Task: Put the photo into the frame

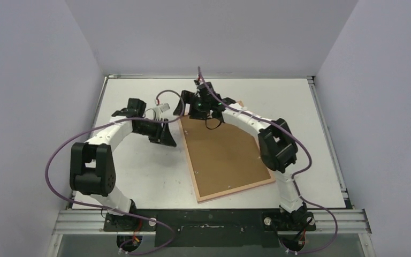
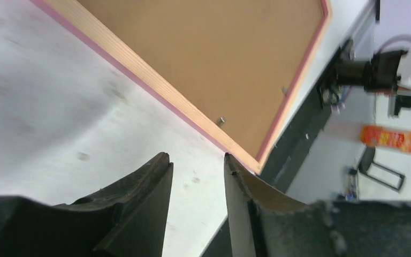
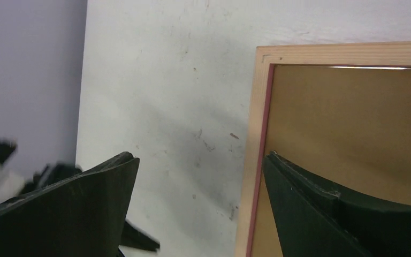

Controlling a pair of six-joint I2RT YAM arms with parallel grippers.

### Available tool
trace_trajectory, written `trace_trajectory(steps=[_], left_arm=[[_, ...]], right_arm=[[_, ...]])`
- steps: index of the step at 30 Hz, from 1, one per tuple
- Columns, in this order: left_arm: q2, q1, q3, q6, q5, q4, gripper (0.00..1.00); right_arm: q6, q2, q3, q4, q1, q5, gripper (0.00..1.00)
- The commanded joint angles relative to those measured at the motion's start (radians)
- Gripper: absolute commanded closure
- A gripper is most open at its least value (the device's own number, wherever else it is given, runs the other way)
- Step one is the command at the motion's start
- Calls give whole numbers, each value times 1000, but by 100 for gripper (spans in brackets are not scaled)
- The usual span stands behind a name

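Note:
The frame (image 1: 235, 191) lies back side up in the middle of the table, and the plain brown backing board (image 1: 225, 152) fills it. The photo is not in view. My left gripper (image 1: 168, 134) is open and empty just left of the frame's left edge. In the left wrist view the frame (image 2: 139, 67) runs ahead of the open left gripper (image 2: 198, 158). My right gripper (image 1: 188, 111) is open over the frame's far left corner. In the right wrist view, the right gripper (image 3: 202, 156) straddles the frame's edge (image 3: 255, 123), one finger over the board (image 3: 348, 123), one over the table.
The white table (image 1: 139, 176) is enclosed by pale walls on three sides. A small metal clip (image 2: 220, 121) stands on the frame's back. An orange object (image 2: 388, 138) lies beyond the table's near edge. Purple cables loop from both arms.

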Motion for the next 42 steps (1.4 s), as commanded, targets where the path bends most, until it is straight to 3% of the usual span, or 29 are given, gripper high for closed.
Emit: trace_trajectory(steps=[1,4,9,16,21,32,42], left_arm=[[102,94,213,57,-5,-32,57],[218,101,353,36,-46,-9,47],[356,96,457,109,-60,-43,48],[241,43,250,363,-89,-125,50],[160,-54,119,431,-185,-118,50],[123,-190,14,382,-270,-14,49],[134,-266,-10,347,-262,14,49]], right_arm=[[-94,-259,-84,-36,-80,128,10],[-154,-363,-200,-118,-141,261,10],[-185,-478,-415,-104,-284,345,10],[-165,-462,-508,-47,-450,277,10],[-120,-415,-536,-5,-517,276,10],[-78,-187,-450,77,-512,66,10],[-78,-73,-278,82,-380,-18,10]])
